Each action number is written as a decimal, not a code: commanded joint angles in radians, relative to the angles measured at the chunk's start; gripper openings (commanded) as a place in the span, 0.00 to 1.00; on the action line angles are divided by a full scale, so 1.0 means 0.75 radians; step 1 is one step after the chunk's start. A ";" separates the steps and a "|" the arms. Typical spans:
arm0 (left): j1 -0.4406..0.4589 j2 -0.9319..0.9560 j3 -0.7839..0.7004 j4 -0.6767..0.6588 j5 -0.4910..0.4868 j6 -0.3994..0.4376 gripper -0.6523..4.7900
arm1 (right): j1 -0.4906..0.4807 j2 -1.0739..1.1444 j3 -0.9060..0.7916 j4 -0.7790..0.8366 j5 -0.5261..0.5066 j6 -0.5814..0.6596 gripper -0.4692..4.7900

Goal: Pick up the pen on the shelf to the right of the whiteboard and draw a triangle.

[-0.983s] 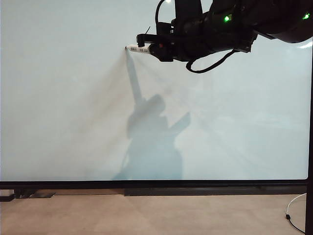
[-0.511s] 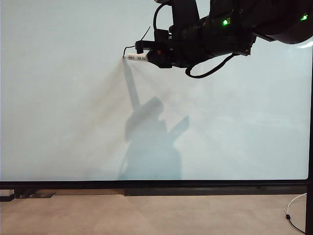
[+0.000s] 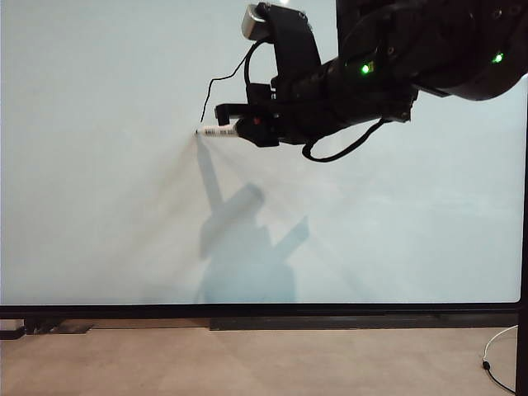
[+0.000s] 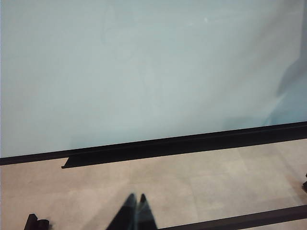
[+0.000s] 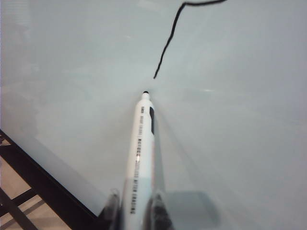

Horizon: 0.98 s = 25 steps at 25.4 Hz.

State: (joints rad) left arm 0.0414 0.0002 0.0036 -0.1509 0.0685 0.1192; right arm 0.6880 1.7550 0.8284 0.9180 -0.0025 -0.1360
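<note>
Glossy whiteboard (image 3: 107, 206) fills the view, right gripper (image 3: 247, 130) at one o'clock pinching the pen (image 3: 216, 131) beside a short black line (image 3: 221, 86), left gripper (image 4: 134, 213) (low, near the floor) pressed together.

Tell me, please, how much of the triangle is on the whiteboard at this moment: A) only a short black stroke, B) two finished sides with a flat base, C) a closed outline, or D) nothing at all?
A: only a short black stroke of the triangle marks the whiteboard, ending by the tip of the pen that the right gripper holds; the left gripper hangs shut over the floor.
</note>
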 commanded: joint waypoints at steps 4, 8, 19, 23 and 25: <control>-0.001 0.000 0.005 0.012 0.003 0.001 0.11 | 0.008 0.036 0.014 0.068 0.001 0.012 0.07; -0.001 0.000 0.005 0.012 0.004 0.001 0.11 | 0.007 0.038 0.015 0.124 0.005 0.012 0.07; -0.001 0.000 0.005 0.013 0.004 0.001 0.11 | 0.005 0.122 0.094 0.079 -0.001 0.019 0.07; -0.001 0.000 0.005 0.012 0.004 0.001 0.11 | 0.011 0.164 0.106 0.079 -0.002 0.041 0.07; -0.001 0.000 0.005 0.012 0.004 0.001 0.11 | 0.011 0.179 0.106 0.078 -0.002 0.047 0.07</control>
State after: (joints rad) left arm 0.0414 0.0002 0.0036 -0.1505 0.0685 0.1192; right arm 0.6987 1.8843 0.9024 0.9745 -0.0372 -0.1146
